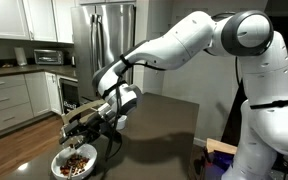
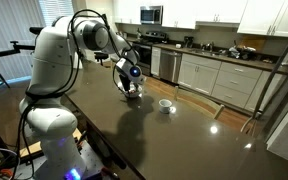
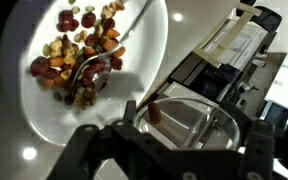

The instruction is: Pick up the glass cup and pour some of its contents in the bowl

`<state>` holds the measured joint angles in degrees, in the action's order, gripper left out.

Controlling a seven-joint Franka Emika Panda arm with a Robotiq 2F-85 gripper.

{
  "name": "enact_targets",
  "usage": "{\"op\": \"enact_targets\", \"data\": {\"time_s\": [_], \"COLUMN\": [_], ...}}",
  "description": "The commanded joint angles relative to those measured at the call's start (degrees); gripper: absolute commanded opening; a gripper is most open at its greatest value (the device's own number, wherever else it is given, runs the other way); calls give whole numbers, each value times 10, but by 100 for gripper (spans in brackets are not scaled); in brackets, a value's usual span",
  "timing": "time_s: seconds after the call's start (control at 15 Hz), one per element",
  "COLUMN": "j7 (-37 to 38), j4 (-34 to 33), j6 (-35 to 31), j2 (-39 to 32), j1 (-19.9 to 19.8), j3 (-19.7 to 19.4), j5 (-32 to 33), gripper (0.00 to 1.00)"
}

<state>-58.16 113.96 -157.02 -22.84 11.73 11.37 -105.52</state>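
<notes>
My gripper [image 1: 96, 120] is shut on the clear glass cup [image 3: 199, 122] and holds it just above the wide white bowl [image 1: 58, 162], at its rim. In the wrist view the glass sits between the dark fingers [image 3: 184, 135], its mouth facing the camera, with one brown bit [image 3: 154, 112] near its rim. The bowl [image 3: 39, 115] fills the upper left of that view and holds brown and reddish pieces [image 3: 84, 50]. In an exterior view the gripper [image 2: 132, 84] hides most of the bowl [image 2: 134, 97].
A small opaque white cup [image 2: 165, 104] stands on the dark tabletop [image 2: 174, 140] a little beyond the bowl. Kitchen counters [image 2: 224, 75] and a steel fridge [image 1: 104, 40] stand past the table. The robot base [image 1: 269, 130] is at the table's edge.
</notes>
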Motion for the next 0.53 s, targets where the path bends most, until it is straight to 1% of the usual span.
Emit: {"op": "enact_targets", "data": {"time_s": [0.0,0.27,0.47], "j7": [-48,-121,-155], "j4": [1,1,3], "j6": [-3,3,10], "j2": [20,28,32], "j1": [1,0,-2], "j3": [0,-4,-7], "j5": [-40,-94,-117], "gripper": [59,59,59]}}
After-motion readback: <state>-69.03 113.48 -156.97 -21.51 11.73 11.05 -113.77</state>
